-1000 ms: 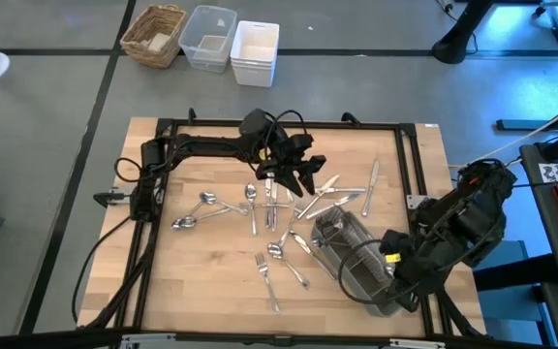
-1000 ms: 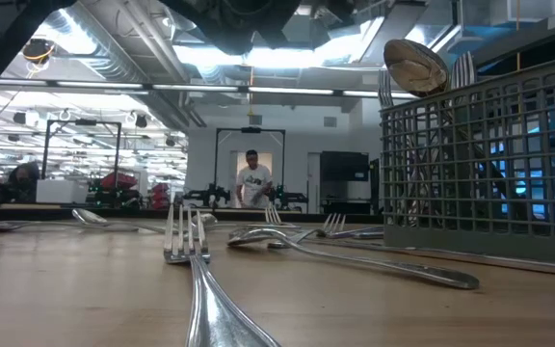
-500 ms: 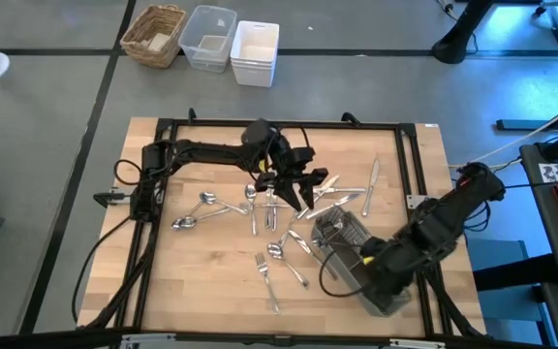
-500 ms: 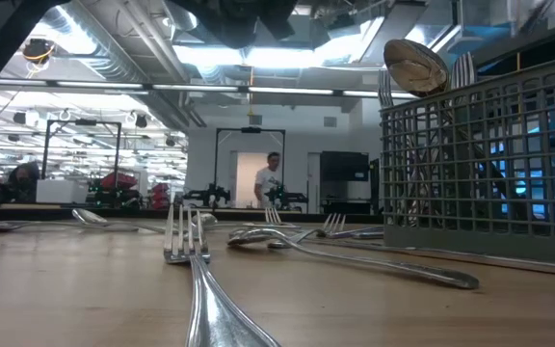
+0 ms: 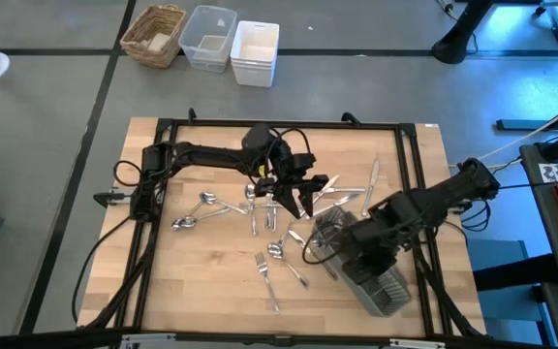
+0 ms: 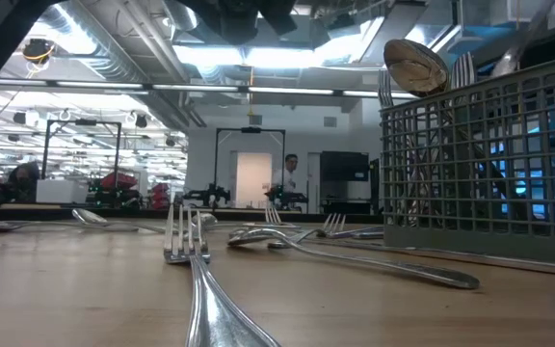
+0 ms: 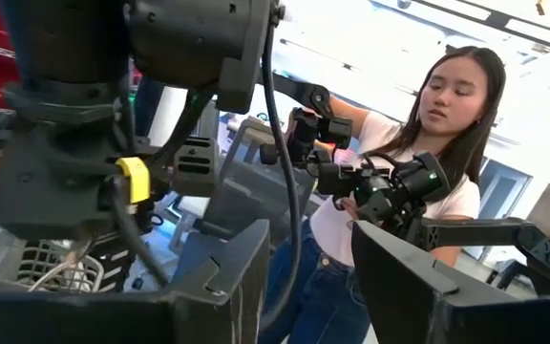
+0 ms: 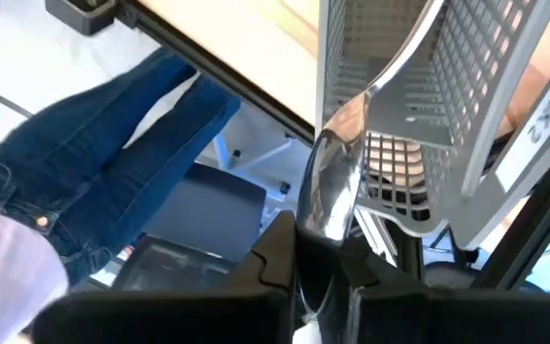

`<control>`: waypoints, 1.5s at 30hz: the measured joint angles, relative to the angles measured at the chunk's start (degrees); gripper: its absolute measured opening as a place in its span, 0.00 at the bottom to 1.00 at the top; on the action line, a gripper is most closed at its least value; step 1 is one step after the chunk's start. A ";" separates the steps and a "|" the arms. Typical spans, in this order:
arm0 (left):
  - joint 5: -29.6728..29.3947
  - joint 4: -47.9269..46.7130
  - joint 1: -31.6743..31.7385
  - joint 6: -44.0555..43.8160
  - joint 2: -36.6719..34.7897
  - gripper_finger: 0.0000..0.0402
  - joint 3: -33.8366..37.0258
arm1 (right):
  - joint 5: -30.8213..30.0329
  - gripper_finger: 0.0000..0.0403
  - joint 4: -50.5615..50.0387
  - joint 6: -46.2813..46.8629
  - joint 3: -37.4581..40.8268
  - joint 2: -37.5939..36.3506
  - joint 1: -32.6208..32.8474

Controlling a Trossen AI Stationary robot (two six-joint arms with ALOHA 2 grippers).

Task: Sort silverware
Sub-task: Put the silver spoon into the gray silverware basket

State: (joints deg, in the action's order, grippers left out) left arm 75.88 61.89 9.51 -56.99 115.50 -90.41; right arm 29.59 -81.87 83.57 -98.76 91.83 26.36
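The right gripper has swung in over the caddy at four o'clock, jaws gripping a spoon, ready to drop; left gripper, jaws open, hovers over the counter's scattered silverware.

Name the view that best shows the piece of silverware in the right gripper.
Right wrist view: the spoon's shiny bowl shows in it, pinched in the right gripper by the grey caddy. In the high view the arm hides it; other views miss it.
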 joint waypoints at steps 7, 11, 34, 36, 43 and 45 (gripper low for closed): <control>0.00 -0.02 -0.63 -0.02 0.00 0.36 0.00 | -0.06 0.06 2.08 -3.17 0.00 0.00 -2.88; 0.00 0.00 -1.03 -0.02 0.00 0.36 0.00 | 0.62 0.06 2.54 -4.19 0.00 0.00 -3.31; 0.00 -0.02 -1.04 -0.04 0.00 0.36 0.00 | 6.44 0.19 2.19 -6.06 -0.02 0.00 -3.50; 0.00 -0.02 -1.02 -0.04 0.00 0.36 0.00 | 6.46 0.22 1.91 -6.06 -0.02 0.00 -3.50; 0.48 2.41 -0.64 -5.02 0.02 0.36 0.02 | 6.51 0.23 1.96 -6.03 -0.02 0.00 -3.55; 1.59 5.33 -0.11 -8.49 0.02 0.36 0.04 | 6.48 0.21 1.95 -6.15 -0.10 -0.05 -3.55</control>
State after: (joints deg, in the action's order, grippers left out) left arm 77.47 67.21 9.40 -65.48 115.52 -90.37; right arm 36.07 -79.92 77.42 -98.86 91.79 22.81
